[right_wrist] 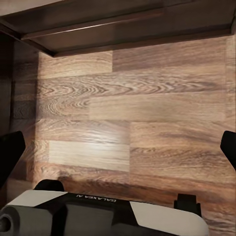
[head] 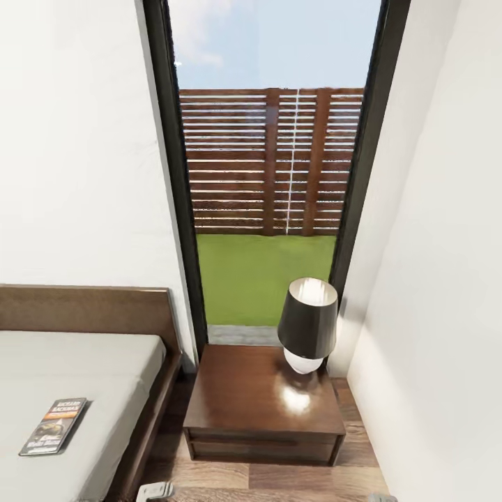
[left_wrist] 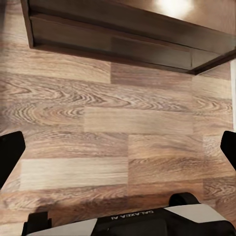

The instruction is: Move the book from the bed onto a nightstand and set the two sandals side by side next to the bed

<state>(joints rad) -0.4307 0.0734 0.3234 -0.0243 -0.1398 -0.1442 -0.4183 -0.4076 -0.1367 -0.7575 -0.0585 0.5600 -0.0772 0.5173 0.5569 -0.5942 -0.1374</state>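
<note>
Book (head: 54, 425) lies flat on the mattress of the bed (head: 104, 362), at 8 o'clock in the head view, well apart from the nightstand (head: 258, 408) at 6 o'clock. Judged handling: thin, light, flexible paperback with a smooth cover that is likely slippery; pinch 1 long edge, or slide it to the mattress edge first. Nightstand has 1 drawer (head: 261, 446), closed; contents cannot be told. Its top carries 1 lamp (head: 307, 324) at the far right, with bare surface beside it. Left gripper (left_wrist: 118, 147) and right gripper (right_wrist: 118, 147) both stand wide, holding nothing, over the wood floor (left_wrist: 98, 123).
</note>
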